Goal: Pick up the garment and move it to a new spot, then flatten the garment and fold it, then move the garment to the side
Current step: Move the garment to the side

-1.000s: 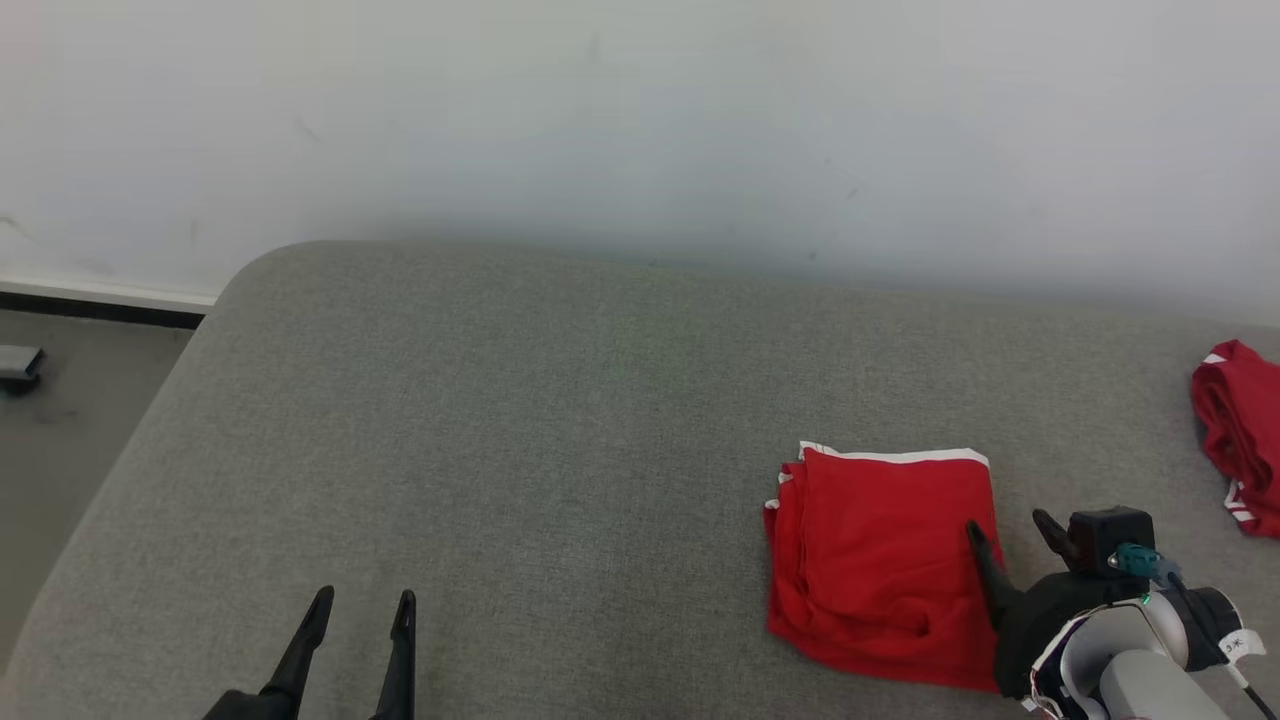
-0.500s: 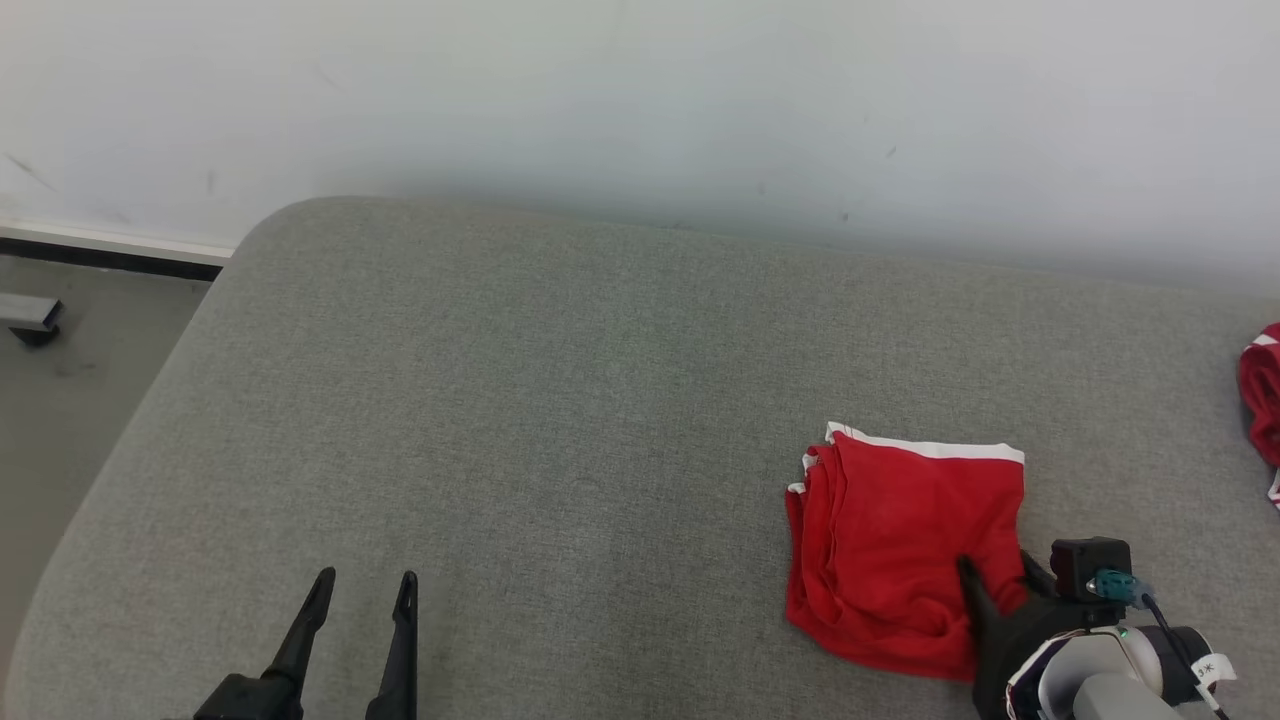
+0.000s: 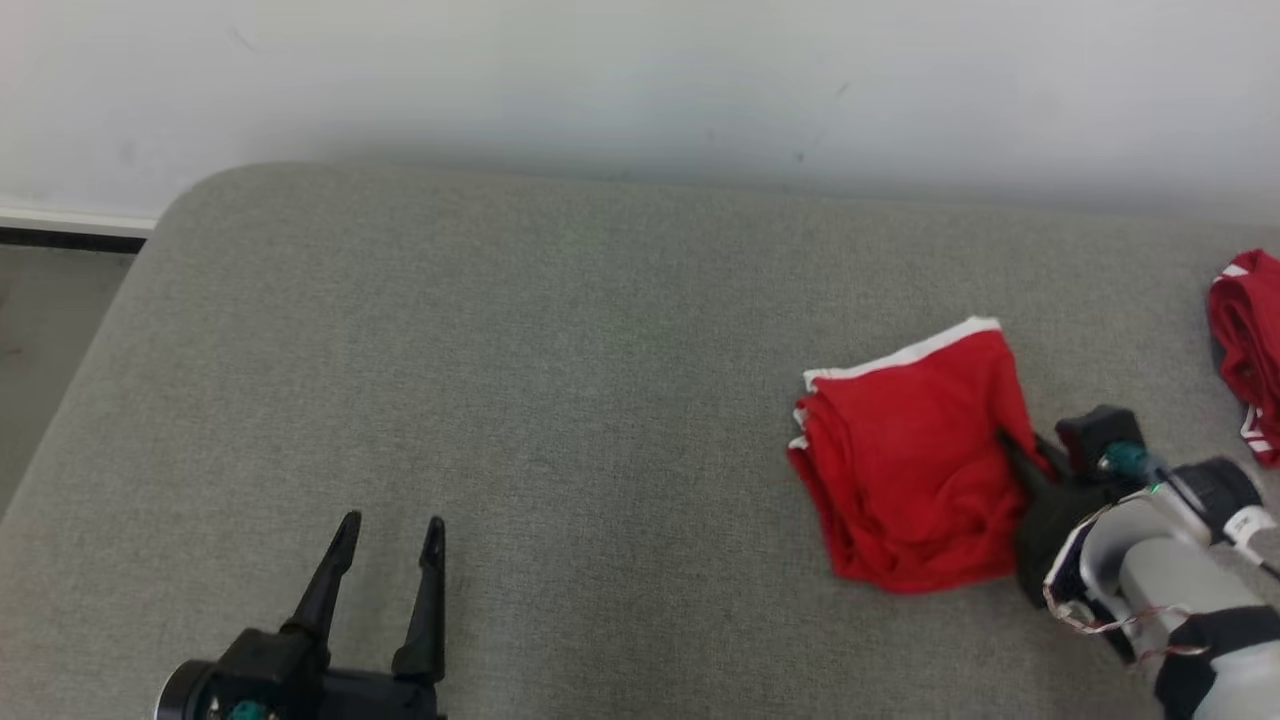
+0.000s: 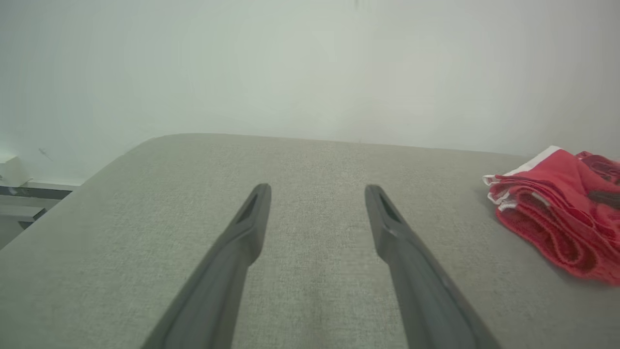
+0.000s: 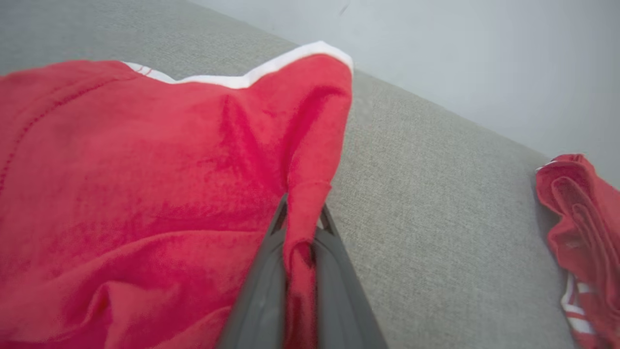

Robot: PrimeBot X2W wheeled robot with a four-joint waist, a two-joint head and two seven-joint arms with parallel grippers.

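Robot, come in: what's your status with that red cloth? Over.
Right claw shut on right edge of folded red garment. Left claw open, idle over grey cushion. Second red garment far right, apart; could crowd a rightward move.

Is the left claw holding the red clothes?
No, the left claw is open and empty above the grey surface, apart from the red garment.

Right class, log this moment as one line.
stage: move-to-side | right pincer: shut on folded garment edge | left pincer: open, empty
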